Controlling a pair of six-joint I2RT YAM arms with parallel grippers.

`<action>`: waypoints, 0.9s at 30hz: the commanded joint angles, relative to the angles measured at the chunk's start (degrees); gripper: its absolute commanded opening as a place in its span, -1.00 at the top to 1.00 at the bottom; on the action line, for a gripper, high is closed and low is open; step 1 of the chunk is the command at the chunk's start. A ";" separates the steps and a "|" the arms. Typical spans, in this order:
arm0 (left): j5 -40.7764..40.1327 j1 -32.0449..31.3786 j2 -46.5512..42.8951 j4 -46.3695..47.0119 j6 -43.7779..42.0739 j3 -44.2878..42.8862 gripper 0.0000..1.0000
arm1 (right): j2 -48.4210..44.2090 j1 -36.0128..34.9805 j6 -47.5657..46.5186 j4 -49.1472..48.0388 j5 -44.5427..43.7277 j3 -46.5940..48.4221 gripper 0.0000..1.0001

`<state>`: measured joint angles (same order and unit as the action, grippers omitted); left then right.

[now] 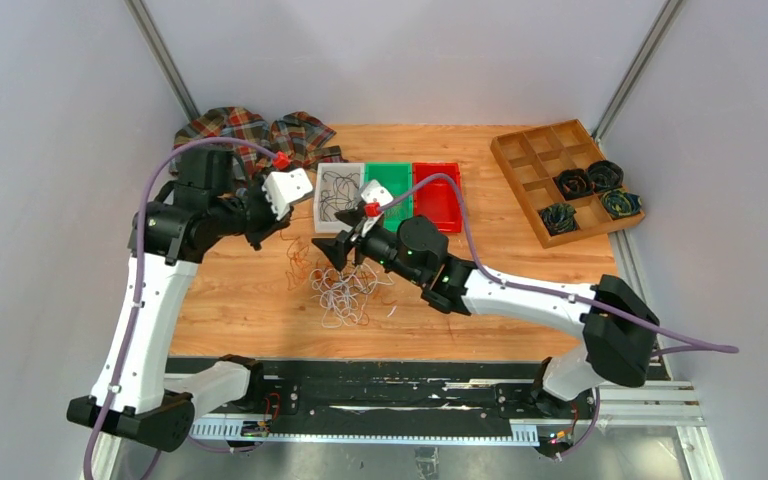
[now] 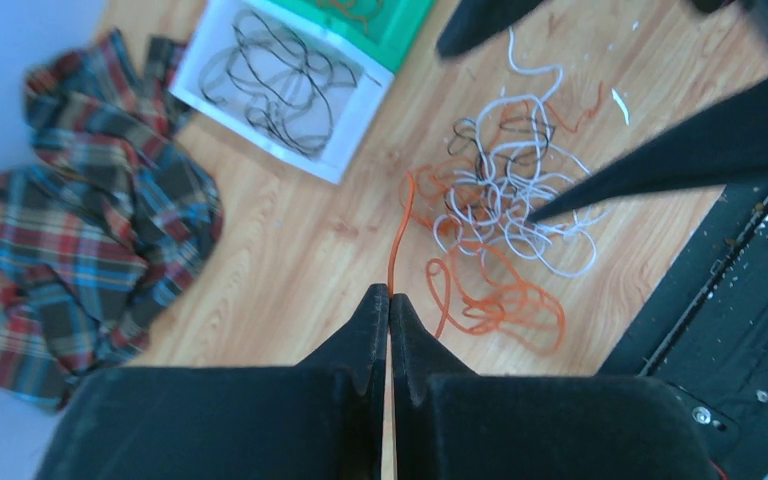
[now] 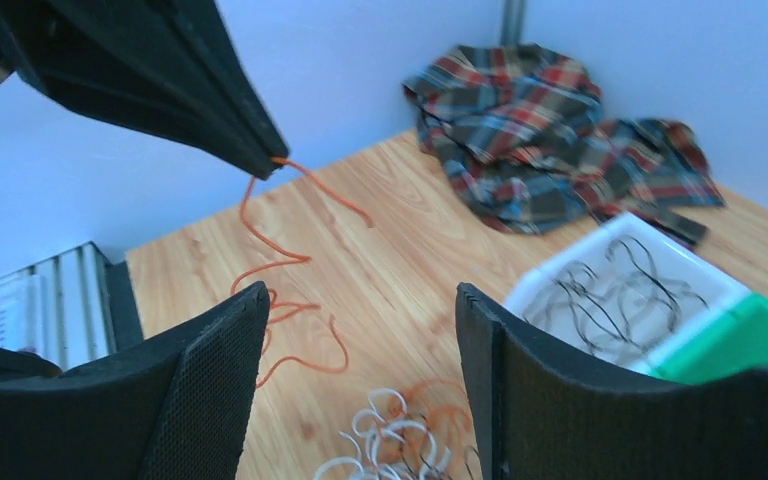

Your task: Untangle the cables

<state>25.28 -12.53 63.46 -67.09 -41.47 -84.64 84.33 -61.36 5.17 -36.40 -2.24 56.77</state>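
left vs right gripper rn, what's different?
The left gripper is shut, the right gripper open. The left gripper pinches an orange cable that trails down to the table; the right gripper holds nothing, near the cable pile. Both have black fingers.

An orange strand rose from the cables to my left tool, pinched shut on it, crossing the left approach. My right tool hung spread above them. Trays blocked the back, a cloth the far-left corner. Bare worktop lay open rightward, up to the box.
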 commanded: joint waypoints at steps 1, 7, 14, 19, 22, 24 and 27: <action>2.84 -1.19 -1.01 -1.00 -0.80 -6.06 0.99 | 4.38 -1.16 -0.07 -5.23 7.43 4.31 -0.37; 4.68 -2.72 -0.33 -0.93 0.63 -11.82 0.99 | 9.46 -2.67 -0.01 -6.10 8.16 9.03 -0.37; 6.96 -4.55 1.33 -1.87 3.58 -20.24 0.99 | 13.77 -2.71 4.03 -9.43 2.32 7.56 -0.23; 9.93 -4.60 2.75 -1.82 10.14 -23.45 0.99 | 13.17 -2.62 5.02 -14.52 -4.68 -0.91 0.13; 10.89 -4.69 3.84 -1.65 11.93 -25.55 0.99 | 11.75 -2.38 5.75 -16.33 -7.82 -5.89 0.35; 11.02 -4.74 4.66 -1.69 12.19 -27.04 0.99 | 11.00 -2.09 6.89 -16.93 -9.55 -8.83 0.44; 10.97 -4.82 5.90 -1.67 11.68 -28.35 0.99 | 9.81 -1.46 9.03 -17.41 -11.41 -12.38 0.56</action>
<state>34.52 -16.91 68.18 -68.86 -31.53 -110.67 97.21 -63.24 11.14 -49.28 -8.36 47.68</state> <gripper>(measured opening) 0.011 0.243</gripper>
